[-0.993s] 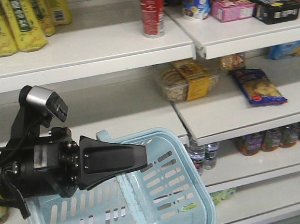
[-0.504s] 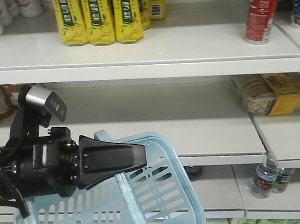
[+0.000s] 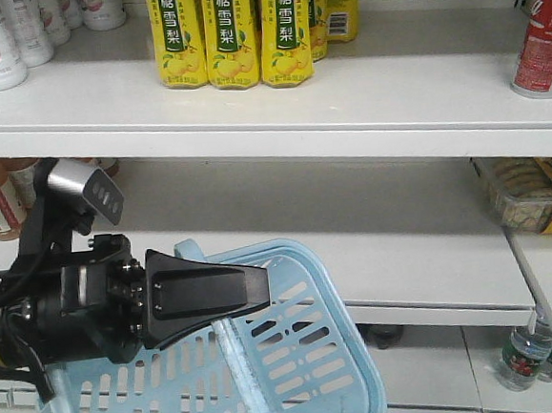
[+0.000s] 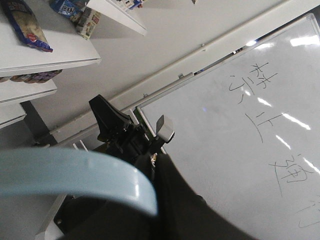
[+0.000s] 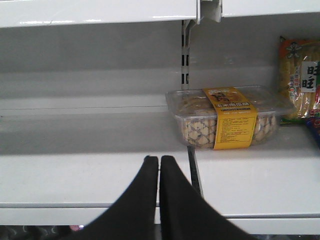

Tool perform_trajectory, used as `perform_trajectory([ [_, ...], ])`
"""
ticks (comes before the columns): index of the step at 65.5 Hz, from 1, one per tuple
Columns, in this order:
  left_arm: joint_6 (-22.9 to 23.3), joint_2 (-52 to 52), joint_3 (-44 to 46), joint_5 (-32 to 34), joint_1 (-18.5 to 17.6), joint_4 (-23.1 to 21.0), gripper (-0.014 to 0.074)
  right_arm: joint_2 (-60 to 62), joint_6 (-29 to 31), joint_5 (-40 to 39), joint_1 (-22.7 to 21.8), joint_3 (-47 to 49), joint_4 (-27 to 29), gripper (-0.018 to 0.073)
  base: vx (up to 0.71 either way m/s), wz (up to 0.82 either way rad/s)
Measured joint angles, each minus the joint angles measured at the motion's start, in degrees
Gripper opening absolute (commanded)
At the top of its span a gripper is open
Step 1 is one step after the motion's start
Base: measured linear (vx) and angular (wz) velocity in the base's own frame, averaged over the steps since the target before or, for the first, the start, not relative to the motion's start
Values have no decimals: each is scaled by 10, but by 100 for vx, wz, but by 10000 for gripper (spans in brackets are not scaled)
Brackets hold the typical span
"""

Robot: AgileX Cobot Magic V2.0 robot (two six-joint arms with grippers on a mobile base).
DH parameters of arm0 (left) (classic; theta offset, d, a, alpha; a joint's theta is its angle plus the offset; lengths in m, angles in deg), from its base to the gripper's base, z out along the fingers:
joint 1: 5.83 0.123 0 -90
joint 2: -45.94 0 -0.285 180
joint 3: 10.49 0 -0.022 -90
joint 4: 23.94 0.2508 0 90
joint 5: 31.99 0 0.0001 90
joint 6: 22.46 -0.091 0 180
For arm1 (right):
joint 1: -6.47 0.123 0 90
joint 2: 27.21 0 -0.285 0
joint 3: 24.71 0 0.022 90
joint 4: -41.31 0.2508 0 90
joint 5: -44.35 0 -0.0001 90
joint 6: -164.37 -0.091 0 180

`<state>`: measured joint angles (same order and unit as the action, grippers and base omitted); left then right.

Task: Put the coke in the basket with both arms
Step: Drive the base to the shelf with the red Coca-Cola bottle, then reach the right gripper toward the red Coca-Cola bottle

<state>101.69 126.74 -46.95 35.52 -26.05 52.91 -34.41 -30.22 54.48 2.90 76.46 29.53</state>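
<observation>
Coke (image 3: 541, 47) stands on shelf (image 3: 390, 78); left end effector (image 3: 254, 290) grips basket (image 3: 312, 361) handle, right end effector (image 5: 159, 160) closed empty

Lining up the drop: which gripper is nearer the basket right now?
Left. The left gripper sits at the basket handle; the right gripper faces a shelf with a biscuit box, no basket in its view.

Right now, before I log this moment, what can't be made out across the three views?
- The coke: front view, the right edge cuts off its top and side.
- Inside of the basket: front view, the left hand covers part, the bottom edge cuts the rest.
- The left hand's grip: left wrist view shows the handle and fingers only blurred.
- Small bottles on the low shelf: front view, labels too small.
</observation>
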Motion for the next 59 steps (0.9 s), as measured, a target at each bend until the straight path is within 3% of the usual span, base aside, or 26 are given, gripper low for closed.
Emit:
perform_trajectory([
  [59,0,0,0,0,0,0,-6,0,0,0,0,0,0,-6,4,-8],
])
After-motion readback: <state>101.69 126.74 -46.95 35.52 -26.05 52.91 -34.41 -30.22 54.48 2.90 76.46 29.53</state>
